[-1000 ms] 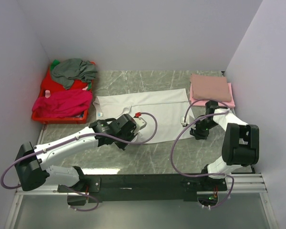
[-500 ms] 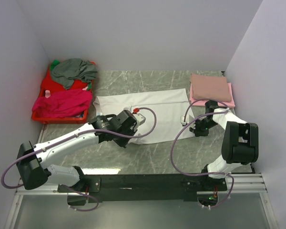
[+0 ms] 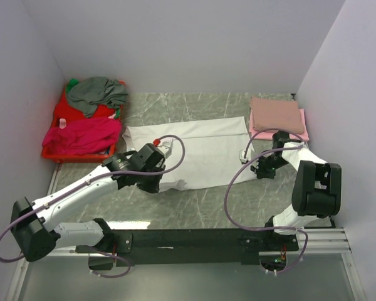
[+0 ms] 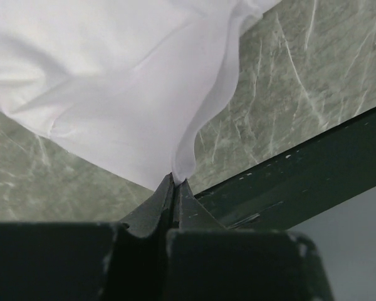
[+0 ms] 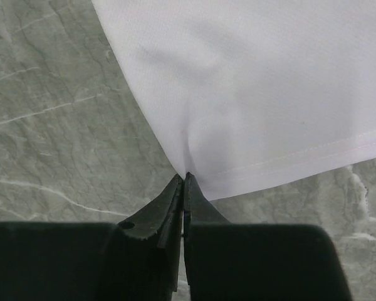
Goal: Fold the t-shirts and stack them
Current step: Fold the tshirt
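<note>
Across the table [image 3: 207, 210] lies the white t-shirt [image 3: 203, 150]; my left gripper [image 4: 175, 183] and right gripper [image 5: 184, 179] each pinch its near edge. Fold starting, I judge: next, lift both evenly, carry rearward.

Robot lab test cell. Plain pale walls [image 3: 194, 44] box in a marble-look table [image 3: 207, 207] on 3 sides. Left arm [image 3: 75, 191] & right arm [image 3: 314, 185] w/ looped cables [image 3: 229, 188] sit bolted to a black rail [image 3: 194, 239] at its near edge.
</note>
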{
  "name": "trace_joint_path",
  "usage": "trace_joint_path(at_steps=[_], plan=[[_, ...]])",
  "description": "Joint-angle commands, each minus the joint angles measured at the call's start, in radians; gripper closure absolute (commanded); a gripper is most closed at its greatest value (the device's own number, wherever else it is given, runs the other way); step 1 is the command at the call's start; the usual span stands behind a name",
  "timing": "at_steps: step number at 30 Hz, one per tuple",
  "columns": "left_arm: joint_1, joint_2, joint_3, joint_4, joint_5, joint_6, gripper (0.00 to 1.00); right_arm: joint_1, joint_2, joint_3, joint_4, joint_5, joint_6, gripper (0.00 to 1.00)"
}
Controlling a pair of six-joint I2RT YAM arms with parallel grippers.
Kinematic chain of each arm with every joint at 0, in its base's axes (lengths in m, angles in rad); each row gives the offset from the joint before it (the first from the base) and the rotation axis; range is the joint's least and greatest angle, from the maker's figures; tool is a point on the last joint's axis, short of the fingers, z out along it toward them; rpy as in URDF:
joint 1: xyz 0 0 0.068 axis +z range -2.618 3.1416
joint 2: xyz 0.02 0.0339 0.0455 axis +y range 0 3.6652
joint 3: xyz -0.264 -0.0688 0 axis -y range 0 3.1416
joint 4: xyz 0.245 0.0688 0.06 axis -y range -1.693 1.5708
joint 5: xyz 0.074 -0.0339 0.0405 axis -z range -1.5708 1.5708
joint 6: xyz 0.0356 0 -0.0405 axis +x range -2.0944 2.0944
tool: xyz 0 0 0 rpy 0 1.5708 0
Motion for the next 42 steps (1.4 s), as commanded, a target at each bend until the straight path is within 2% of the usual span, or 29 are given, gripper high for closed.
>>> trace_joint_path(at_steps=[1, 4, 9, 14, 26, 42], plan=[[0.039, -0.064, -0.052, 0.028, 0.054, -0.142, 0.99, -0.007, -0.037, 0.034, -0.039, -0.044, -0.011, 0.95], [0.058, -0.094, -0.122, 0.07, 0.1, -0.202, 0.99, -0.007, -0.034, 0.034, -0.033, -0.051, -0.008, 0.95], [0.119, -0.136, -0.162, 0.101, 0.039, -0.258, 0.99, -0.007, -0.026, 0.042, -0.001, -0.051, 0.015, 0.96], [0.19, -0.174, -0.172, 0.136, -0.01, -0.238, 0.99, -0.007, -0.015, 0.071, 0.01, -0.068, 0.046, 1.0], [0.214, -0.166, -0.182, 0.236, -0.078, -0.21, 0.99, -0.007, -0.002, 0.126, 0.016, -0.102, 0.11, 1.0], [0.28, -0.157, -0.196, 0.356, -0.125, -0.199, 0.99, -0.007, 0.022, 0.149, 0.115, -0.093, 0.225, 1.0]])
